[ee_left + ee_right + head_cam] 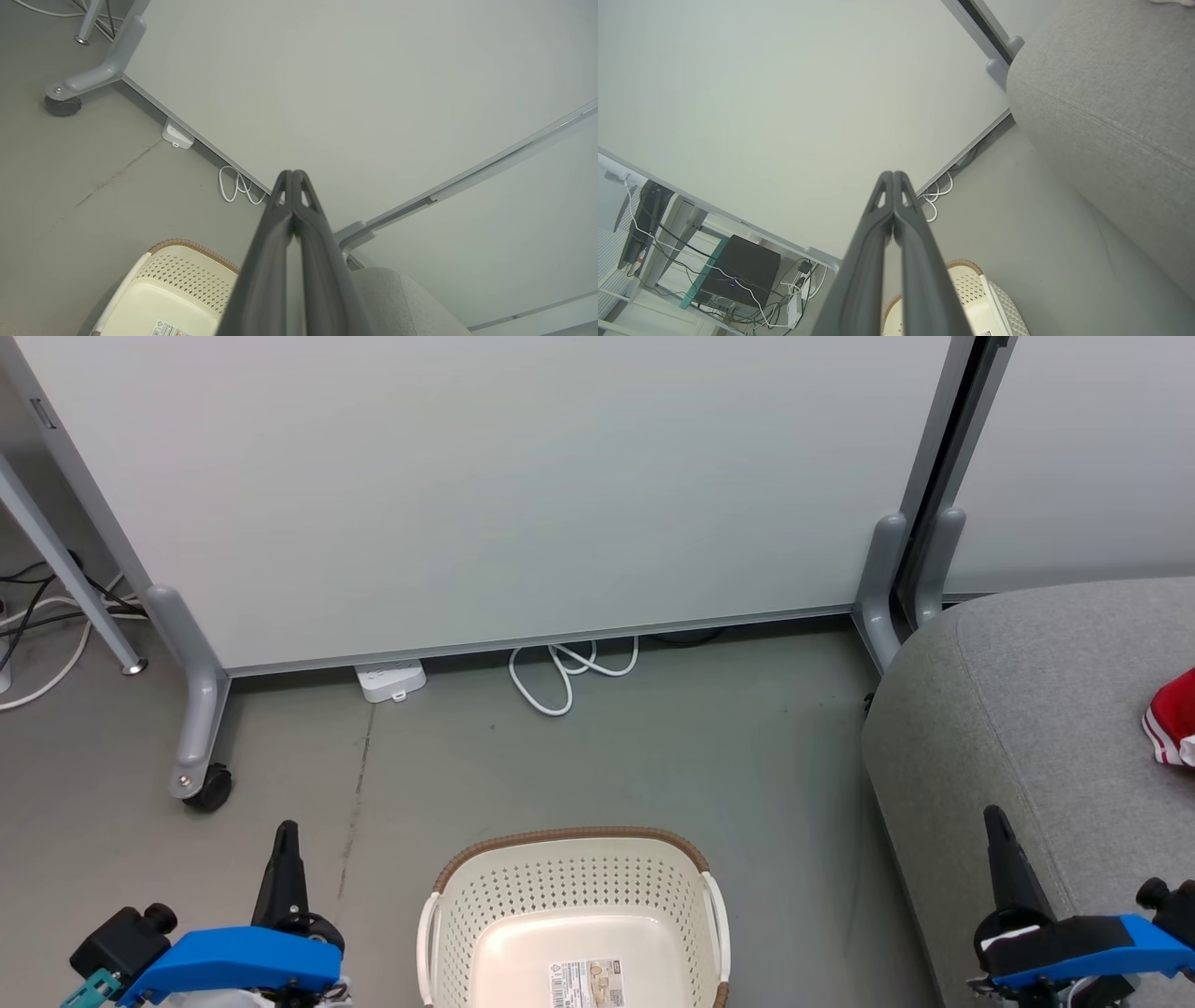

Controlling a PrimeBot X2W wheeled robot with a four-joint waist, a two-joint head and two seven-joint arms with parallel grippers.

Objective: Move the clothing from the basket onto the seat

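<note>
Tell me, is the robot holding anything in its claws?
No, nothing. The left claw and right claw are both shut and empty. The clothing lies on the seat.

Wide panel (485, 485) on a grey floor (653, 747), cords along its base
The pale panel stands on grey feet, the left foot (191, 709) ending in a black caster (210, 791); a second panel (1092, 457) stands just to its right. Under its lower edge lie a white power strip (390, 679) and, near it, a looped white cable (560, 677). A dark crack (355, 793) runs down the floor below the strip. At far left a slanted grey leg (65, 569) crosses black and white wires (37, 616). The right wrist view shows a black box (740, 270) among tangled wires
</note>
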